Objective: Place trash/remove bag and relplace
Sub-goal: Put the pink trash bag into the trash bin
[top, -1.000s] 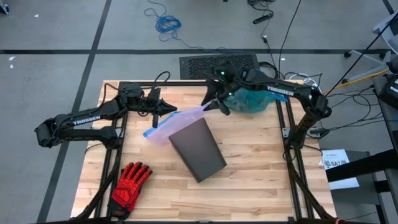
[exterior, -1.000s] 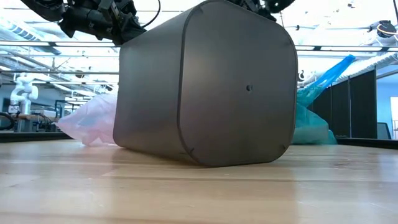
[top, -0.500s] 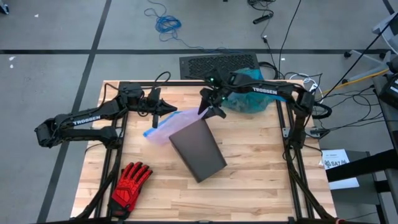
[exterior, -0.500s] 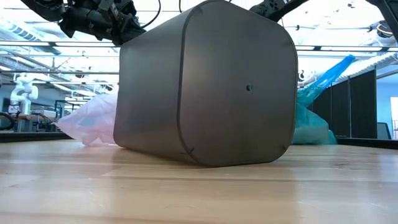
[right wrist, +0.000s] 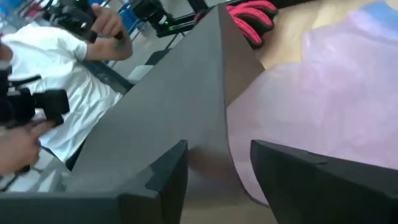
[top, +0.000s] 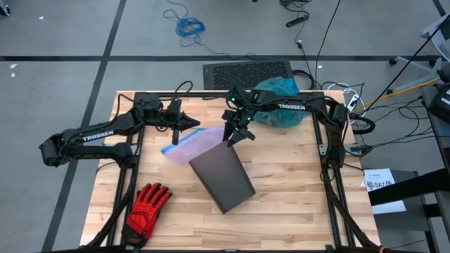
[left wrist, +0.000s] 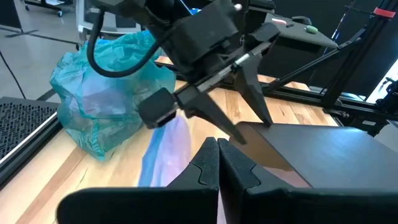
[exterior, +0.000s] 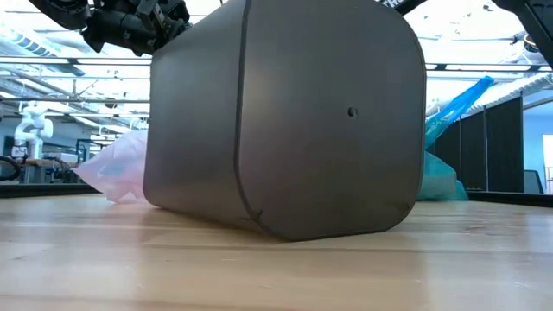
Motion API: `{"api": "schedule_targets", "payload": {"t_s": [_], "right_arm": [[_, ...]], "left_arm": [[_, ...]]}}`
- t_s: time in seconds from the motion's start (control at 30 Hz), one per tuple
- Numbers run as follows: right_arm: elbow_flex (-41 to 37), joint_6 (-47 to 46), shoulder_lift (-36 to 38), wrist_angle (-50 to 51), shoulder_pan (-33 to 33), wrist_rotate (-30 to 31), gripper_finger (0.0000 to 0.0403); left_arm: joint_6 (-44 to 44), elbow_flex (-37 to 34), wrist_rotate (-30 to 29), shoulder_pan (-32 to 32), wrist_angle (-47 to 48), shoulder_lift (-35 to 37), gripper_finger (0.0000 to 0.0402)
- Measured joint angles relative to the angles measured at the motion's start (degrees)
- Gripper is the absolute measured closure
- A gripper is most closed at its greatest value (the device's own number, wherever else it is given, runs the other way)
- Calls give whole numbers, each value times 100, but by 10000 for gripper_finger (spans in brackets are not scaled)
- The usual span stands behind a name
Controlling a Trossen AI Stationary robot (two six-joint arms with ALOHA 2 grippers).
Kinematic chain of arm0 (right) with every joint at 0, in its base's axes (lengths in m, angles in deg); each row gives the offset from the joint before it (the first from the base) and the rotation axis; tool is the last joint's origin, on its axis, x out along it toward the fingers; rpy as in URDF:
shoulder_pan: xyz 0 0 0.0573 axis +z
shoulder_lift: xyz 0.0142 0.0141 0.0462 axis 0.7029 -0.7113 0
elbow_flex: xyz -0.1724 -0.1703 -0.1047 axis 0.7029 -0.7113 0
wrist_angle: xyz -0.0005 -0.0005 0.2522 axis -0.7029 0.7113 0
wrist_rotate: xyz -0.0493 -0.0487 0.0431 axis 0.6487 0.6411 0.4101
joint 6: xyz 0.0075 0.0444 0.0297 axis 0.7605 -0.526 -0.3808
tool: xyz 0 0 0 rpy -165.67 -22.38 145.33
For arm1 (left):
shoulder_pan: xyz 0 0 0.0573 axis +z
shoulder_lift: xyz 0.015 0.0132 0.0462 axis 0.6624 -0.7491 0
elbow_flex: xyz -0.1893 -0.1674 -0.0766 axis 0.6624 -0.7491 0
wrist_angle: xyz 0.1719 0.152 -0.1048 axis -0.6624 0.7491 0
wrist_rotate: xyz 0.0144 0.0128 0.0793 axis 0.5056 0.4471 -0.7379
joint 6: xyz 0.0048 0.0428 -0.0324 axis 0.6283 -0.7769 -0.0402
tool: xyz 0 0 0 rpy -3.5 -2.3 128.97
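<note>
We find the teal bag [top: 278,103], knotted and full, at the table's far edge behind the right arm. The right gripper [top: 236,133], fingers spread, has slid from beside that bag to the grey bin [top: 222,176] mouth, and the bin has turned slightly. The lilac bag [top: 188,143] still trails from the bin. The left gripper [top: 176,121], fingers pressed together, stays above it.

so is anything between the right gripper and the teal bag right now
Nothing visible stands between them. The teal bag sits at the table's far edge, just behind the right arm. The right gripper points the other way, open at the rim of the tipped grey bin where the lilac bag lies.
</note>
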Motion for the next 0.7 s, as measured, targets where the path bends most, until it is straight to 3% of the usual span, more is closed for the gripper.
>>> {"api": "schedule_targets", "payload": {"t_s": [0.1,0.2,0.27,0.4,0.57,0.7], "right_arm": [[0,270,-4,-81,108,7,280],[2,581,-4,-85,229,-42,357],[5,734,2,-98,313,-67,386],[121,837,0,-34,460,252,399],[547,1312,43,551,685,1720,402],[1066,1420,221,972,833,2017,401]], "left_arm": [[0,0,0,0,2,0,400],[-10,0,0,0,0,0,400],[-11,0,-1,1,2,0,400],[-26,0,0,0,2,0,400],[-27,0,-2,0,0,0,400],[-28,0,-2,0,0,0,400]]}}
